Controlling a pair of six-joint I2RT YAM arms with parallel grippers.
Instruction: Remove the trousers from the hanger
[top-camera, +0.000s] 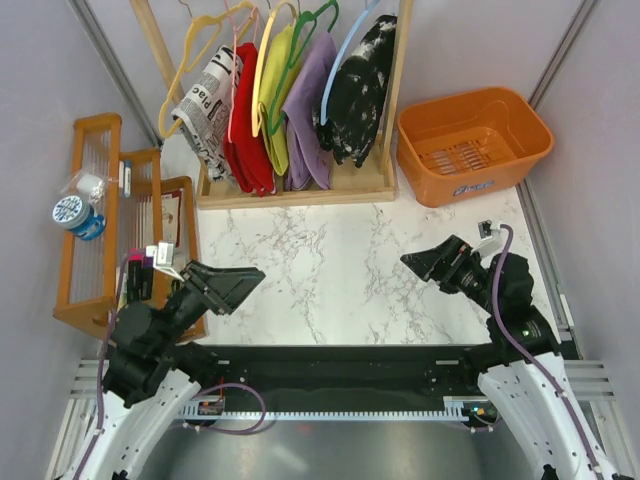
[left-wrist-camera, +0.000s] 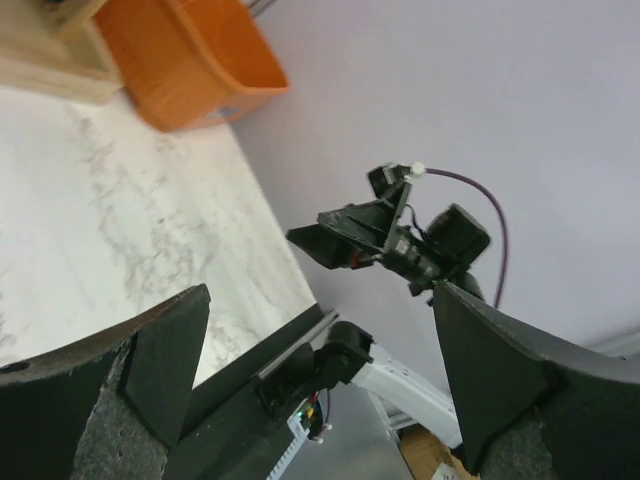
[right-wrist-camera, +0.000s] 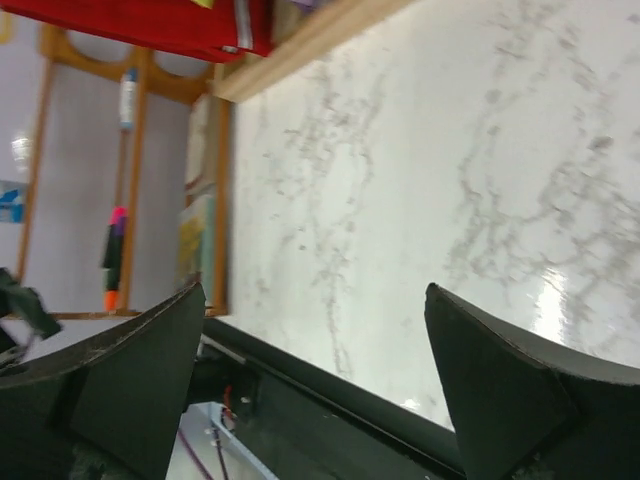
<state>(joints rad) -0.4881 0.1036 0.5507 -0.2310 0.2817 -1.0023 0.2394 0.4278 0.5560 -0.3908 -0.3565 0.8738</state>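
The trousers (top-camera: 358, 92), black with white speckles, hang on the light-blue hanger (top-camera: 345, 62) at the right end of the wooden rack (top-camera: 290, 188) at the back of the table. My left gripper (top-camera: 243, 281) is open and empty, raised at the left. My right gripper (top-camera: 418, 260) is open and empty, raised at the right, and it also shows in the left wrist view (left-wrist-camera: 318, 238). Both are far from the rack. In the wrist views the left gripper (left-wrist-camera: 320, 300) and the right gripper (right-wrist-camera: 312, 295) have wide-spread jaws with nothing between them.
On the rack hang a newspaper-print garment (top-camera: 208, 100), a red one (top-camera: 248, 120), a yellow one (top-camera: 276, 100) and a purple one (top-camera: 310, 110). An orange basket (top-camera: 472, 142) stands at the back right. A wooden shelf (top-camera: 110, 225) with small items lines the left edge.
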